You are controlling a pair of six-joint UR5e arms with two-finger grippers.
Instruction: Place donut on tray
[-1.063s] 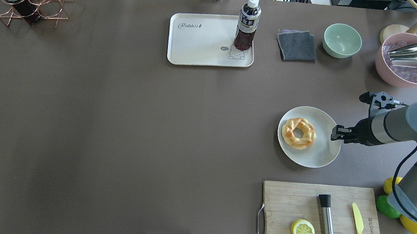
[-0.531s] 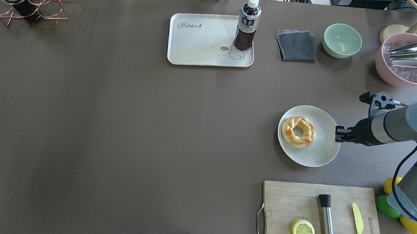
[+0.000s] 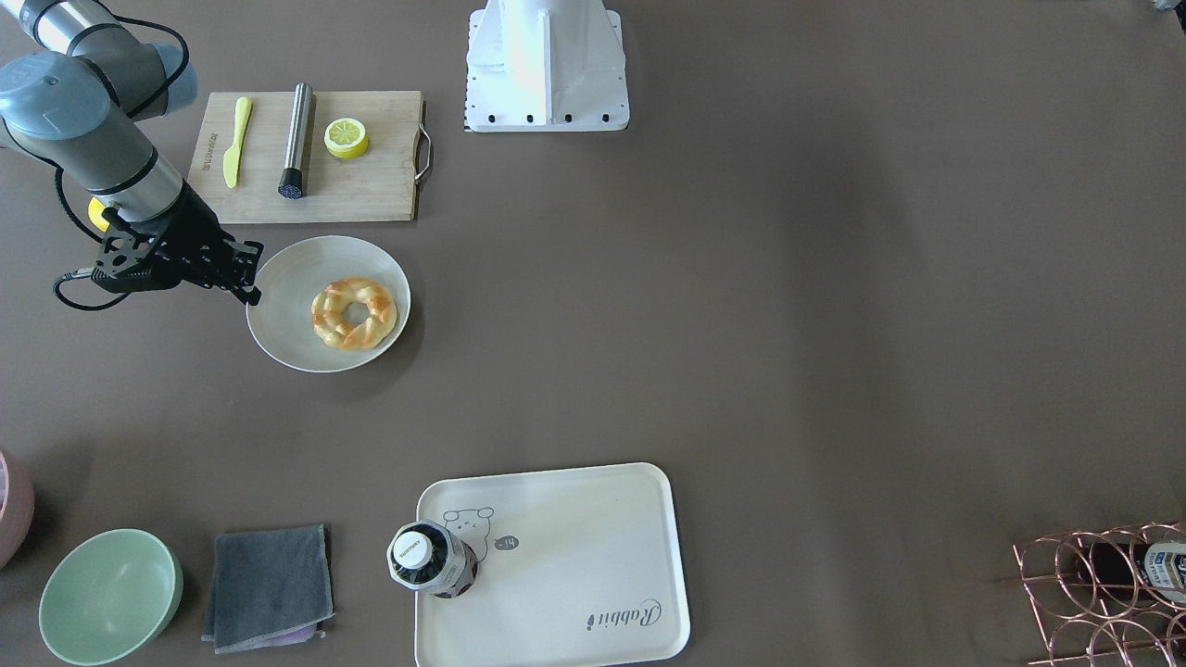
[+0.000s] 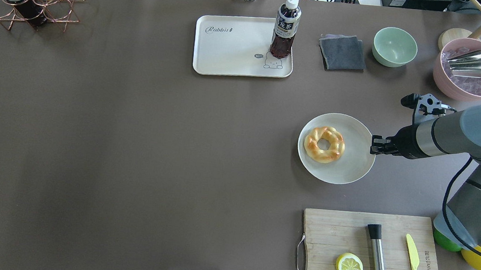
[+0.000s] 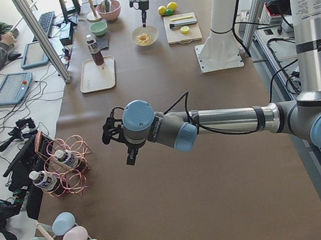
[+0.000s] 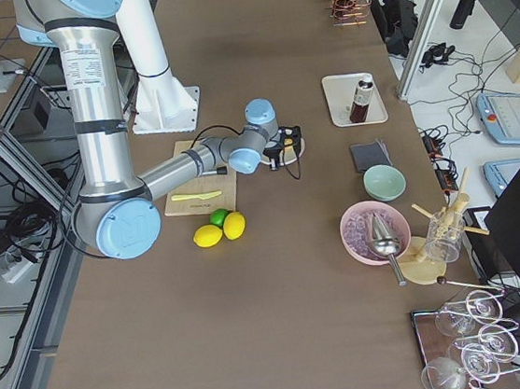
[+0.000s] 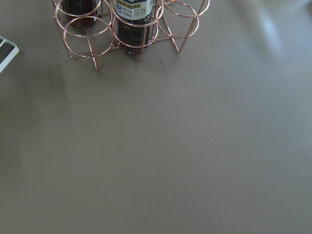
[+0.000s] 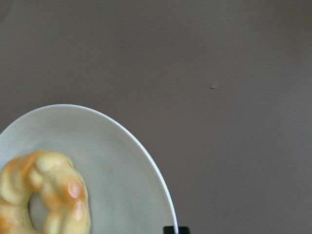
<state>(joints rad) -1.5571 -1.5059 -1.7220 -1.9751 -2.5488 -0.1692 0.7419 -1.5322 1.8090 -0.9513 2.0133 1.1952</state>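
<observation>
White-rimmed and pinched: gripping the round plate [image 4: 352, 165] with the right gripper [image 4: 372, 146].
Pressing both jaws onto the rim on the arm's side, bearing the donut [image 4: 323, 156] on the plate's opposite half, well apart from the tray [image 4: 230, 50] hosting a bottle [image 4: 284, 31] in one corner. Hanging the left gripper [image 5: 131, 157] above the table [image 5: 224, 196], leaving its jaws impossible to judge.

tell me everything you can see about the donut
The donut is a golden-yellow braided ring with glossy orange-brown glazed patches and a small centre hole. It lies flat on the round white plate, off-centre, toward the side away from the right gripper, which is at the plate's opposite rim and does not touch the donut. It is not yet on the tray.
</observation>
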